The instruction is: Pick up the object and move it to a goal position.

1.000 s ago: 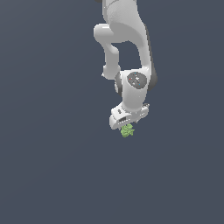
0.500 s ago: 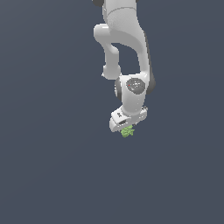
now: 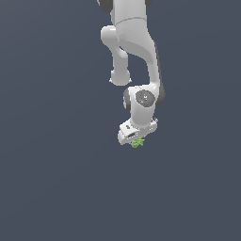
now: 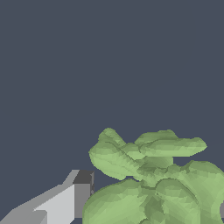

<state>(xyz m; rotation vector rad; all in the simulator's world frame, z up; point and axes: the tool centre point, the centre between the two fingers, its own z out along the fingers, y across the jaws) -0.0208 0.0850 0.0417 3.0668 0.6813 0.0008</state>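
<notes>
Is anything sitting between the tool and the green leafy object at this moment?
Nothing visible does. In the exterior view the green leafy object sits right at the tip of the tool, with no other item around them. The wrist view shows one finger beside the object and no obstacle; the tool is not closed on it.

Arm: one white Panda arm (image 3: 134, 52), entering from the top of the exterior view and reaching downward, with a bend at the elbow and a round wrist joint (image 3: 144, 98) facing the camera. Gripper (image 3: 137, 140): white, pointing down, tilted slightly toward the exterior view's left, open around the light-green leafy object (image 3: 137, 142), which protrudes just below it. Wrist view: one grey-white finger (image 4: 65, 201) visible, with a dark pad lying right beside the object; the other finger is hidden.
</notes>
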